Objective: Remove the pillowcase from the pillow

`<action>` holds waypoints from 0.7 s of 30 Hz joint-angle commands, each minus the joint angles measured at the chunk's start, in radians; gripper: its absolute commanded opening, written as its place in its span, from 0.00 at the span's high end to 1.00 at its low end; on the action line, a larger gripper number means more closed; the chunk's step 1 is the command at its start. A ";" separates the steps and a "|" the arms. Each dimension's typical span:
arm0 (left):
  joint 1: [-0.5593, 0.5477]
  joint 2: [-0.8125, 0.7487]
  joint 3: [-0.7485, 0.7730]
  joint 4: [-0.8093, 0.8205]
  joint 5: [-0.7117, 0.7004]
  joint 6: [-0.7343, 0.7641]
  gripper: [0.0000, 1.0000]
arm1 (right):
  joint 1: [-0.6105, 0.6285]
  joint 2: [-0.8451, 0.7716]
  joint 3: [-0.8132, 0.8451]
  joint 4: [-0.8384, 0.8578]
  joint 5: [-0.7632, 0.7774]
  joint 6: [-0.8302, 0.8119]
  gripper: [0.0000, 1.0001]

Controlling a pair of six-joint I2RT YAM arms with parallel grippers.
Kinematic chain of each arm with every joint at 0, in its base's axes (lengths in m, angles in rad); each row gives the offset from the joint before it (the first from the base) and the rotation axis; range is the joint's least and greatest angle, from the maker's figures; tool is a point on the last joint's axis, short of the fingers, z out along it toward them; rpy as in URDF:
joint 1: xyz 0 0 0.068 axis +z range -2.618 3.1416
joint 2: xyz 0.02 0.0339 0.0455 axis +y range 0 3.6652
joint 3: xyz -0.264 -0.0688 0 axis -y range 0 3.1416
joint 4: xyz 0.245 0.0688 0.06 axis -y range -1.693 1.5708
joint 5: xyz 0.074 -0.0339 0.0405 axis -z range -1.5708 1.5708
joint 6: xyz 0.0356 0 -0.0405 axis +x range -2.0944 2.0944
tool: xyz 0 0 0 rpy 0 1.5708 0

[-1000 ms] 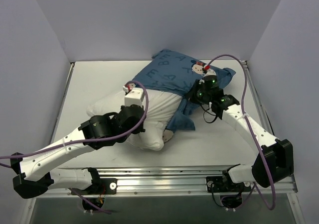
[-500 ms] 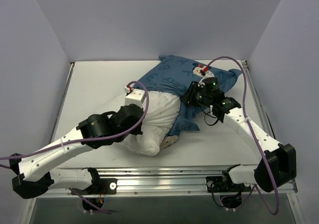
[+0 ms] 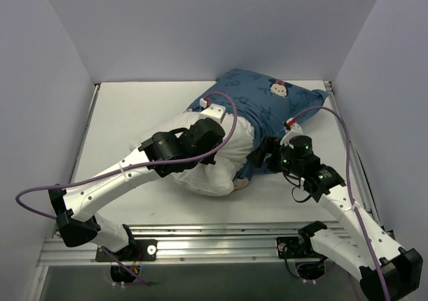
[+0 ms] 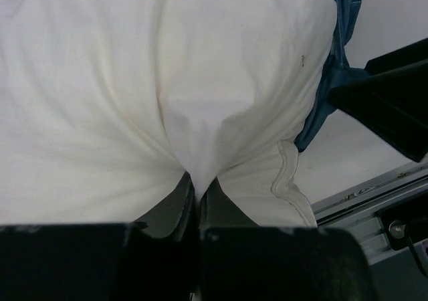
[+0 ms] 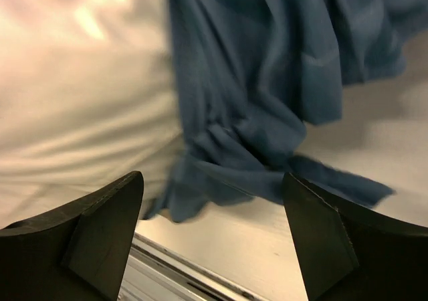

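The dark-blue pillowcase [image 3: 264, 99] lies bunched at the back right, still covering the far end of the white pillow [image 3: 200, 175]. My left gripper [image 3: 215, 142] is shut on a pinched fold of the pillow [image 4: 200, 80], and its jaws [image 4: 198, 192] meet on the white cloth. My right gripper [image 3: 259, 158] stands open just near of the pillowcase's loose edge [image 5: 267, 87], with nothing between its fingers [image 5: 100, 227]. In the right wrist view the pillow [image 5: 80, 100] fills the left side. The left wrist view shows a strip of pillowcase [image 4: 328, 93] at the right.
White table [image 3: 127, 114] enclosed by pale walls. A metal rail [image 3: 214, 237] runs along the near edge. Purple cables loop from both arms. The right gripper's black body [image 4: 391, 93] shows in the left wrist view.
My right gripper opened, let go of the pillowcase and drew back toward the near edge. My left arm swung toward the back right, still gripping the pillow.
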 commanded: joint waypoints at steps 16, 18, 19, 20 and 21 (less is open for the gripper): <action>0.021 -0.198 0.125 -0.132 0.043 0.006 0.98 | -0.179 0.323 -0.027 0.308 -0.003 -0.015 1.00; 0.037 -0.233 0.125 -0.202 0.052 0.001 0.98 | -0.266 0.356 0.037 0.304 0.036 -0.027 1.00; 0.054 -0.276 0.127 -0.248 0.061 -0.002 0.98 | -0.298 0.395 0.064 0.290 0.053 -0.030 1.00; 0.065 -0.296 0.128 -0.276 0.061 -0.003 0.98 | -0.331 0.417 0.090 0.284 0.072 -0.030 1.00; 0.076 -0.317 0.142 -0.303 0.061 -0.005 0.98 | -0.364 0.440 0.116 0.276 0.087 -0.026 1.00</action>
